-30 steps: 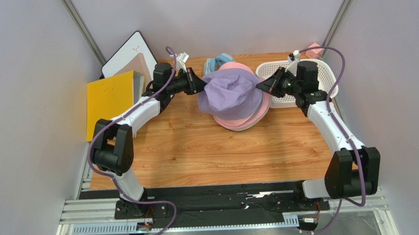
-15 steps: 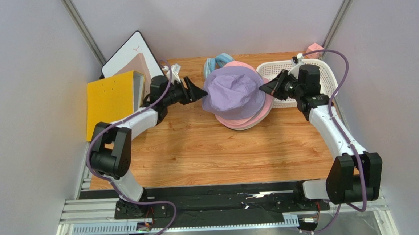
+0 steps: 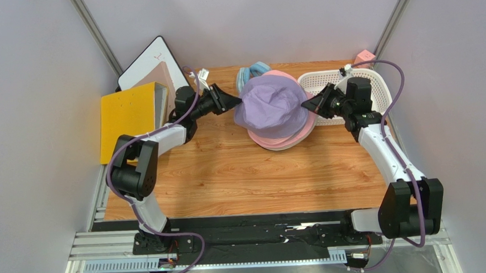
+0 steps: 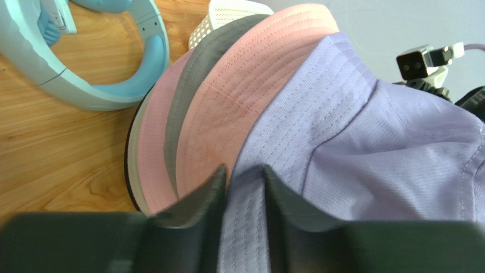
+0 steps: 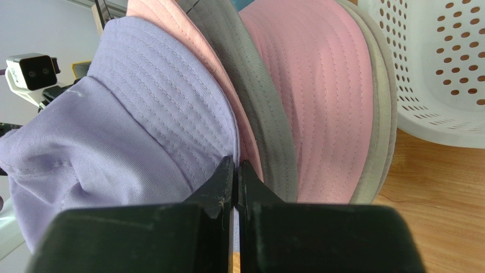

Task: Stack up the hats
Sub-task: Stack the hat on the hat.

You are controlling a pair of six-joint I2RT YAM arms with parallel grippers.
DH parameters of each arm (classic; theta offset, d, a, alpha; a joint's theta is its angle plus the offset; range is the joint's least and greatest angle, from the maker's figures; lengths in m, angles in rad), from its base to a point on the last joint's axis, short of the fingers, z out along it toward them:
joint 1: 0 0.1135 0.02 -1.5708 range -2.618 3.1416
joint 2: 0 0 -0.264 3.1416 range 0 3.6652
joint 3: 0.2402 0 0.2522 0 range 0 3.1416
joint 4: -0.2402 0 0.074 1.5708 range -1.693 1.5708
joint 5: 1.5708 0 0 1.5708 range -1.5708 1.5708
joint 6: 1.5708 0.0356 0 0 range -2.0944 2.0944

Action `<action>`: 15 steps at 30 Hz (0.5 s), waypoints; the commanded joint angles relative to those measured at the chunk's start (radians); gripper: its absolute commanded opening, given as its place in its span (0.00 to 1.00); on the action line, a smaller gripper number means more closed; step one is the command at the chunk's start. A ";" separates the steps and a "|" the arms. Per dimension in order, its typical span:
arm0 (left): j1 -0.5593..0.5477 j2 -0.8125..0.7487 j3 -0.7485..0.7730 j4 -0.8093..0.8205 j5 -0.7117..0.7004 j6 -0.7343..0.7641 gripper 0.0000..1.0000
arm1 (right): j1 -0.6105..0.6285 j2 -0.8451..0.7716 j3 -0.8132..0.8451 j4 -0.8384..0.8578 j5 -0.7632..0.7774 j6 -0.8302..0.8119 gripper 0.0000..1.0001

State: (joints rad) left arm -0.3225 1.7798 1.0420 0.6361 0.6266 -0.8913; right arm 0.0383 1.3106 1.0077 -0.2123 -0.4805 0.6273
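A lavender hat (image 3: 270,106) lies on top of a pile of pink (image 3: 290,138) and grey hats at the back middle of the table. My left gripper (image 3: 240,102) is at its left brim. In the left wrist view the jaws (image 4: 246,176) stand a little apart, with the lavender brim (image 4: 370,131) lying flat between them, over the pink hat (image 4: 227,102) and a grey brim (image 4: 188,85). My right gripper (image 3: 305,102) is shut on the right brim. The right wrist view (image 5: 236,168) shows the lavender hat (image 5: 114,125) pinched next to the grey (image 5: 267,114) and pink (image 5: 319,85) brims.
A white perforated basket (image 3: 375,81) stands right behind my right gripper and shows in the right wrist view (image 5: 444,68). A light blue padded ring (image 3: 251,71) lies behind the pile. A yellow folder (image 3: 127,115) and a white board (image 3: 152,63) stand at the back left.
The lavender hat has barely moved. Both grippers have barely moved too. The left fingers look blurred and stand slightly apart now.
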 commanded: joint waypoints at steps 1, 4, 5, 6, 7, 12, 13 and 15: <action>0.002 0.013 0.033 0.109 0.019 -0.040 0.21 | -0.011 -0.050 -0.014 -0.025 0.049 -0.034 0.00; 0.002 0.003 0.039 0.039 -0.010 0.003 0.00 | -0.009 -0.073 -0.018 -0.056 0.097 -0.040 0.00; 0.002 -0.002 0.050 -0.037 -0.042 0.044 0.00 | -0.011 -0.086 -0.017 -0.071 0.120 -0.047 0.00; 0.000 -0.009 0.055 -0.079 -0.062 0.067 0.00 | -0.009 -0.094 -0.015 -0.084 0.163 -0.060 0.00; -0.001 -0.013 0.064 -0.122 -0.102 0.116 0.00 | -0.009 -0.099 -0.017 -0.102 0.180 -0.064 0.00; -0.023 0.009 0.128 -0.326 -0.186 0.207 0.00 | 0.008 -0.096 -0.017 -0.122 0.252 -0.081 0.00; -0.029 0.016 0.141 -0.344 -0.203 0.234 0.00 | 0.018 -0.090 -0.017 -0.119 0.252 -0.081 0.00; -0.059 0.036 0.174 -0.395 -0.229 0.262 0.00 | 0.026 -0.071 -0.018 -0.110 0.255 -0.081 0.00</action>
State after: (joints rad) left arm -0.3492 1.7889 1.1557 0.4236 0.5186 -0.7647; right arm 0.0620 1.2236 0.9951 -0.2821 -0.3477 0.5934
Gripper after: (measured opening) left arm 0.007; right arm 0.005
